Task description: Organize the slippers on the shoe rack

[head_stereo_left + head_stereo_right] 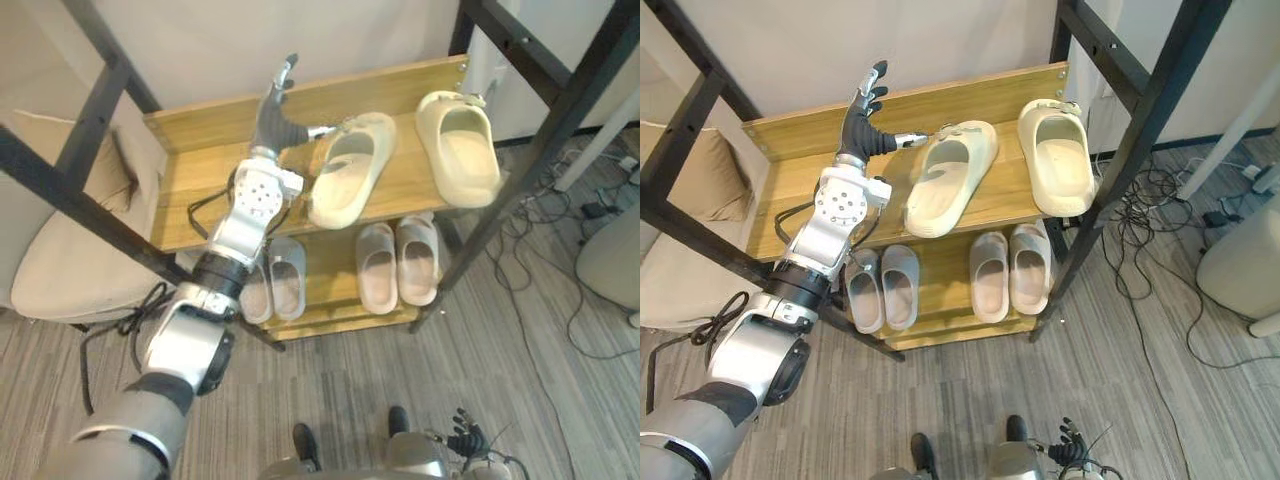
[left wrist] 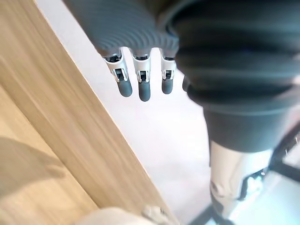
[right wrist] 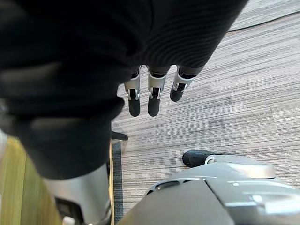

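Your left hand (image 1: 274,118) is wide and empty, thumb perhaps touching the skewed slipper (image 1: 350,168) at its eleven o'clock; next, turn it straight.

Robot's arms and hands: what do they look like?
The left arm is shiny silver-grey with rounded joints and a wrist plate dotted with small holes. The left hand and right hand wear dark ribbed covers; the fingers are silver with dark tips.

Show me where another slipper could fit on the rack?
The top shelf is bare left of the tilted slipper, by the left hand. Below, a narrow gap splits the grey pair from the pink pair. The top's right half is crowded.
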You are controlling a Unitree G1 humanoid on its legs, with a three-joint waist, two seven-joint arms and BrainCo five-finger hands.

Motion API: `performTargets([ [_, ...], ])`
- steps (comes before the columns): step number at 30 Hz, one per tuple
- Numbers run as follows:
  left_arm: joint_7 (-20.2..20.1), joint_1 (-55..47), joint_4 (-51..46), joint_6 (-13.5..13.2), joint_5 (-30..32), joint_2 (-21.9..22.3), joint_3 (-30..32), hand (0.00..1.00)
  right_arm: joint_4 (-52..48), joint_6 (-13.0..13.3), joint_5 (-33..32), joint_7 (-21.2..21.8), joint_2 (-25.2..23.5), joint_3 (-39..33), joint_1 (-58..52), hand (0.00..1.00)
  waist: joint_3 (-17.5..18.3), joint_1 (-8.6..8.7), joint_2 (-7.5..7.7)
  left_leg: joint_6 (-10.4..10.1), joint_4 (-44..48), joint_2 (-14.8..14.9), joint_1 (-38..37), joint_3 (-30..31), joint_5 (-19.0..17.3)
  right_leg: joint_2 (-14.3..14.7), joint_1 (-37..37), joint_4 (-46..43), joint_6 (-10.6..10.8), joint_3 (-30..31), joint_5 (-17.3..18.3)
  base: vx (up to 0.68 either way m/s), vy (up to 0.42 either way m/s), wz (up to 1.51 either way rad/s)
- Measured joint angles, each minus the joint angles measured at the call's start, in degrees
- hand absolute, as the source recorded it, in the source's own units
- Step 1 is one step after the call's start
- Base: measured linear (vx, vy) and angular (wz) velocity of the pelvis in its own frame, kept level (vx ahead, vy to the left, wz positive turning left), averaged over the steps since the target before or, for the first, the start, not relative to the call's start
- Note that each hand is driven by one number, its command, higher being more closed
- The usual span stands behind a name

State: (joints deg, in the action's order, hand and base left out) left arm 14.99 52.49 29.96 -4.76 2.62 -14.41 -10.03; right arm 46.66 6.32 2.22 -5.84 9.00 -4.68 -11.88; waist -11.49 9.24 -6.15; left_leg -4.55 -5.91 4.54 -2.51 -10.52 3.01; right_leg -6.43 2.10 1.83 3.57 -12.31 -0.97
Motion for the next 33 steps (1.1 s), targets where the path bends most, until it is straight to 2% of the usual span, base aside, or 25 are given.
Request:
performTargets([
  [8,-0.4,-6.3,-4.1,-1.4,-8.2,-0.3,0.1,0.0,1.7,-0.6,0.2,0.1,-0.1,1.8,1.1,0.0,1.0,-0.51,1.79,0.1,0.0,-0.1,0.0,0.4,0.1,0.0,0.4,0.2,0.0,-0.5,0.0,0.0,-0.001,0.03],
  [12,-0.6,-10.8,-8.0,-2.1,-13.0,1.3,-0.4,0.0,1.8,-1.1,0.5,0.2,0.0,2.7,1.1,0.0,1.2,-0.51,2.36,0.0,0.0,-0.1,-0.6,1.7,0.1,0.0,2.0,0.9,0.0,-1.8,0.0,-0.01,-0.005,0.13],
  [14,-1.0,-13.8,-10.7,-2.3,-15.5,2.5,-1.7,0.0,1.9,-1.3,0.8,0.2,0.1,2.7,1.1,0.0,1.3,-1.45,2.37,0.0,0.0,-0.1,-0.6,1.7,0.1,0.0,2.0,0.9,0.0,-1.8,0.0,-0.01,0.0,0.03],
  [18,-3.0,-19.6,-13.5,-2.3,-21.1,4.0,-5.3,0.0,1.9,-1.6,1.9,0.2,0.0,2.9,1.1,0.0,1.4,-1.94,2.72,0.0,0.0,-0.1,-0.6,1.7,0.1,0.0,2.0,1.0,0.0,-1.8,0.0,0.0,0.0,0.0],
  [21,-4.0,-21.9,-14.1,-2.3,-23.1,4.2,-6.5,0.0,1.9,-1.7,2.0,0.2,-0.1,3.2,1.1,0.0,1.8,-1.96,3.24,0.0,0.0,-0.1,-0.6,1.7,0.1,0.0,2.1,1.2,0.0,-1.9,0.0,0.0,0.0,0.0],
  [27,-6.2,-26.2,-17.0,-2.2,-23.1,4.2,-8.7,0.0,1.9,-1.8,2.1,0.2,-0.2,3.6,1.1,0.0,2.4,-2.59,4.2,0.0,0.0,-0.1,-1.1,1.8,0.1,0.1,3.3,2.0,0.1,-2.5,0.0,0.0,0.001,0.05],
  [33,-7.9,-27.5,-18.0,-2.3,-23.1,4.9,-12.0,0.0,2.3,-1.8,2.2,0.1,0.0,5.0,1.3,0.0,2.8,-3.1,4.54,-0.1,0.0,-0.1,-1.5,1.9,0.0,0.1,3.7,2.5,0.2,-2.7,-0.1,-0.01,0.002,0.01],
])
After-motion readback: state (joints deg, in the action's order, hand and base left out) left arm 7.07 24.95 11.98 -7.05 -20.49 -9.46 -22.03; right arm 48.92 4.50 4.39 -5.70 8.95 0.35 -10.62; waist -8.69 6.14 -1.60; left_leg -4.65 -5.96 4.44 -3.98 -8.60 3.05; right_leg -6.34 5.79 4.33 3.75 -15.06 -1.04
